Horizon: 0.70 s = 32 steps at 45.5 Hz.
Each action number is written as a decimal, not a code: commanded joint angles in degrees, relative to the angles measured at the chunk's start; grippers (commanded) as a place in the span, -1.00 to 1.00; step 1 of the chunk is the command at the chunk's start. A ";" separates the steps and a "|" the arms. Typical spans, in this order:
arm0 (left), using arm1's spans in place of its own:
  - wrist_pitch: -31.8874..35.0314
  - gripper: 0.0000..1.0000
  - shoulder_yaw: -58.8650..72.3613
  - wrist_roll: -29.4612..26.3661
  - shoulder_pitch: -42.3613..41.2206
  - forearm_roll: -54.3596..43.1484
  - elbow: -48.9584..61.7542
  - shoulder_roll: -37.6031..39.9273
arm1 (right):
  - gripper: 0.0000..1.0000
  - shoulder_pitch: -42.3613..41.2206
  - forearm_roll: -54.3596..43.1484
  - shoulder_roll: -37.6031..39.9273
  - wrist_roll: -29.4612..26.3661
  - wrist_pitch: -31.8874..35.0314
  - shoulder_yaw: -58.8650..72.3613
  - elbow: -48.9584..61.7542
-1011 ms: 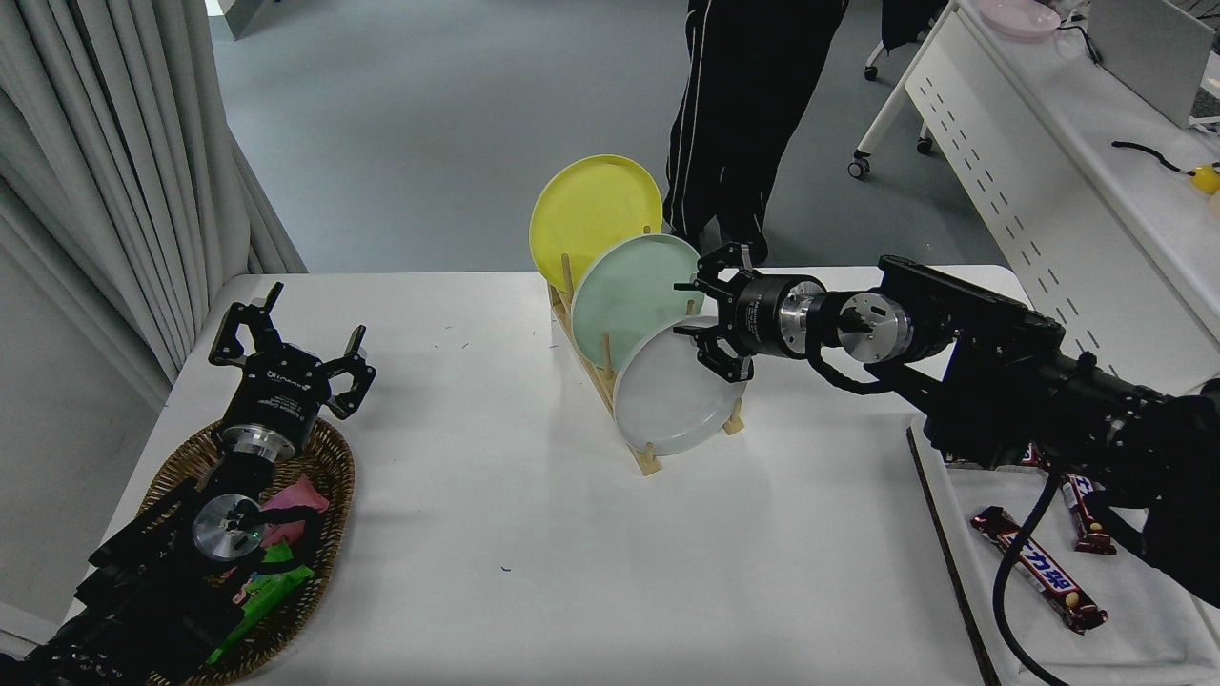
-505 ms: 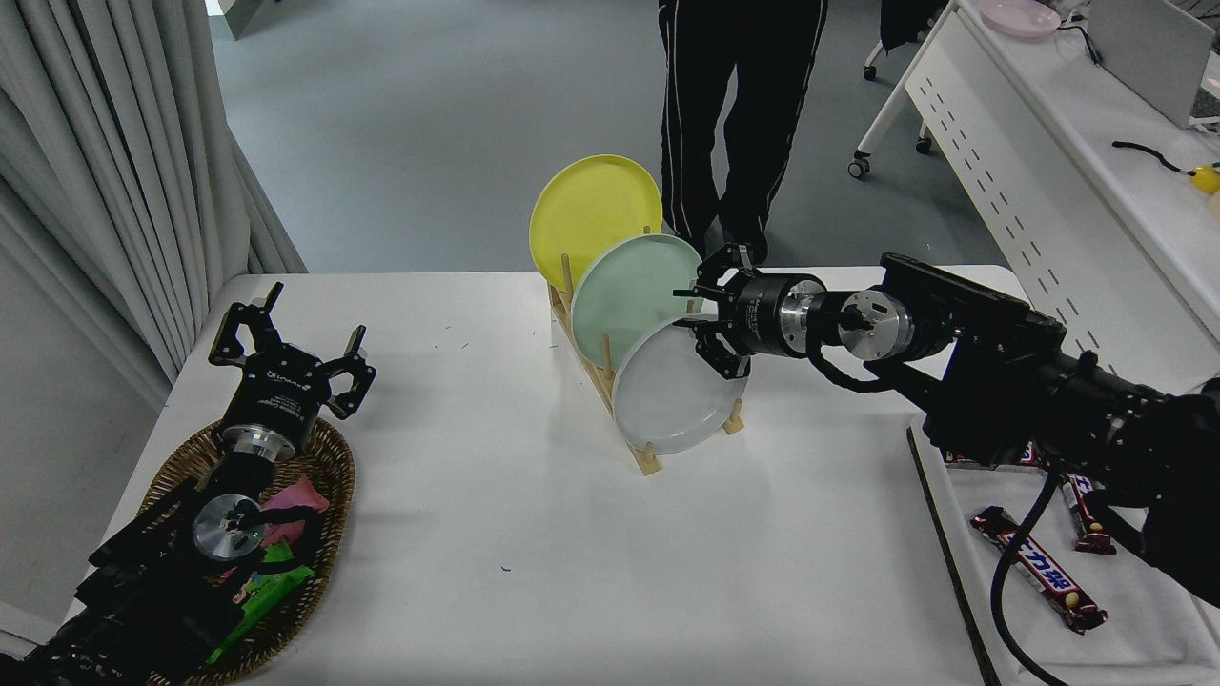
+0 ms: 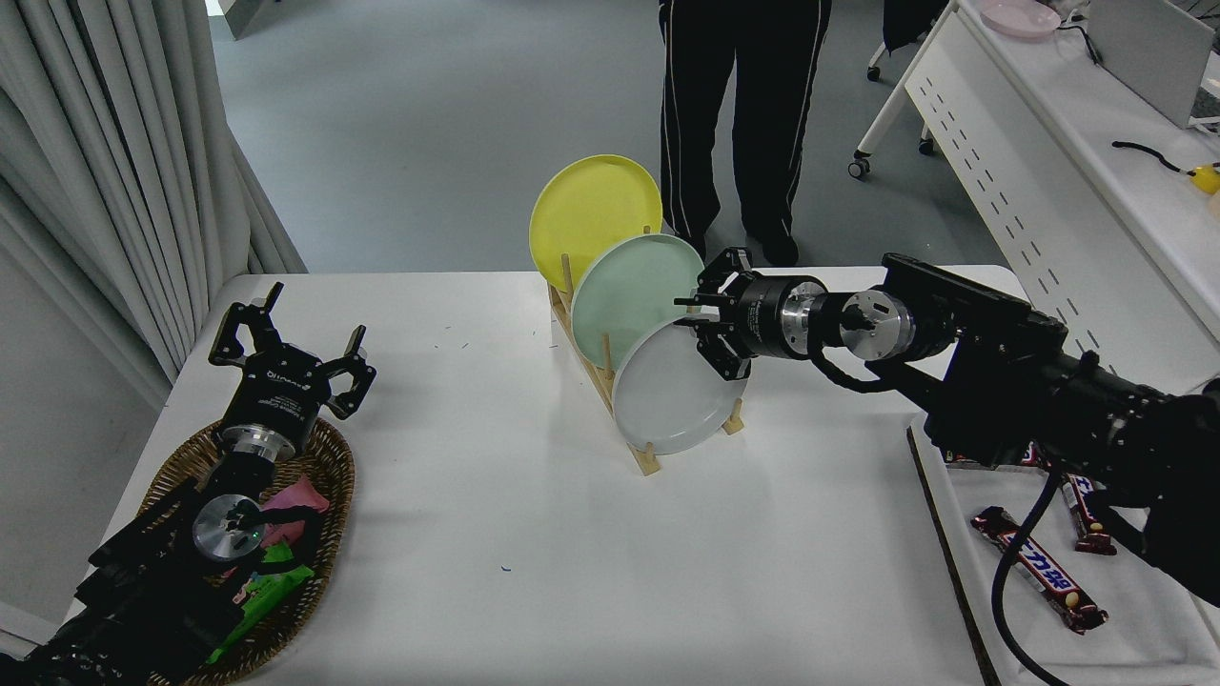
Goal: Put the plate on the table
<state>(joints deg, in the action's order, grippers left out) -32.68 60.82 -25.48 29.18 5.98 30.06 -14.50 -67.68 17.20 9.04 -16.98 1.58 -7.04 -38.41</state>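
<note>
We see the plate (image 3: 672,400), round, plain light grey with a shallow rim, standing on edge in the wooden rack (image 3: 610,391) at the centre of the frame. Its face is tilted toward the lower right, and it is the nearest one, in front of the mint green plate (image 3: 624,295) and the yellow plate (image 3: 591,214). Our right gripper (image 3: 707,324) is at its upper right rim with fingers nearly closed; we cannot tell if they touch it. Our left gripper (image 3: 286,357) rests released at lower left, over the basket (image 3: 334,457) on the table (image 3: 496,514).

White lettering ran along the dark candy bar wrapper (image 3: 1039,570), too blurred to read. The left gripper (image 3: 286,367) bore a small white brand mark, also illegible.
</note>
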 commanded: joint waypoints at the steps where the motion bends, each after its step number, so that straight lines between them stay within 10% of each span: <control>1: 0.07 1.00 0.00 -0.01 0.00 0.00 0.00 0.00 | -0.76 0.09 -0.06 0.01 -0.69 0.00 0.01 0.00; 32: 0.07 1.00 0.00 -0.01 0.00 0.00 0.00 0.00 | -1.00 -1.32 0.03 2.21 -5.61 0.70 -0.69 -0.97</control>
<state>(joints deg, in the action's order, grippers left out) -32.67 60.82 -25.48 29.18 5.98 30.06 -14.50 -67.87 17.12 9.56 -20.33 1.98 -7.01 -38.69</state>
